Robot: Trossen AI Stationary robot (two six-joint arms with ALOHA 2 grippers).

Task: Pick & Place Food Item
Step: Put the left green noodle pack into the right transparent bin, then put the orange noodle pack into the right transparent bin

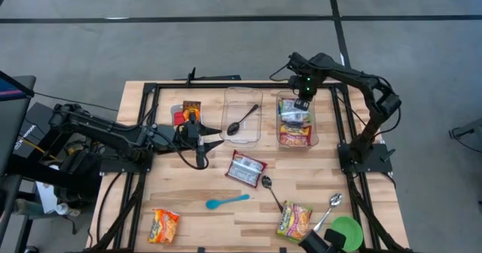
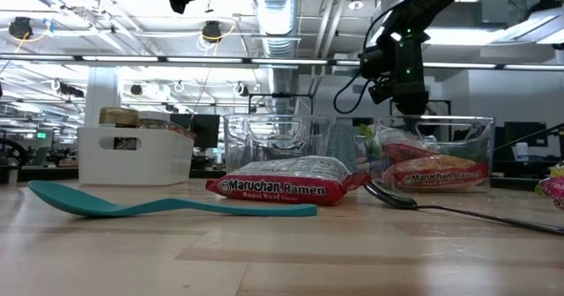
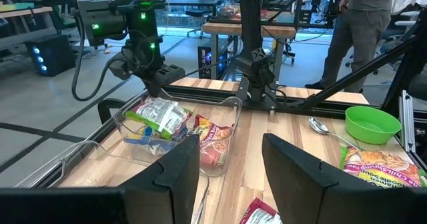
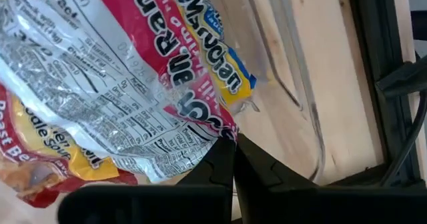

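My right gripper [image 1: 303, 102] points down over the right clear bin [image 1: 312, 117] at the table's far right, shut on a silver-and-red ramen packet [image 3: 160, 115]. That packet reaches down into the bin, above another red ramen packet [image 1: 295, 137] lying on the bin's floor. My left gripper [image 1: 215, 142] hovers open above the table's middle left with nothing between its fingers [image 3: 179, 174]. A further ramen packet [image 1: 246, 168] lies flat on the table's middle. My right gripper pinches the packet's edge [image 4: 215, 129] between its two fingertips, coming from above and pointing down. The packet hangs tilted below the fingers, its lower part [image 3: 143, 134] inside the bin. Whether it rests on the packet beneath, I cannot tell.
A middle clear bin [image 1: 242, 136] holds a dark spoon [image 1: 242, 121]; a small tub [image 1: 186, 114] stands left of it. On the near half lie a blue spoon [image 1: 227, 201], two metal spoons [image 1: 269, 187] [image 1: 331, 204], two ramen packets [image 1: 163, 225] [image 1: 294, 220] and a green bowl [image 1: 346, 232].
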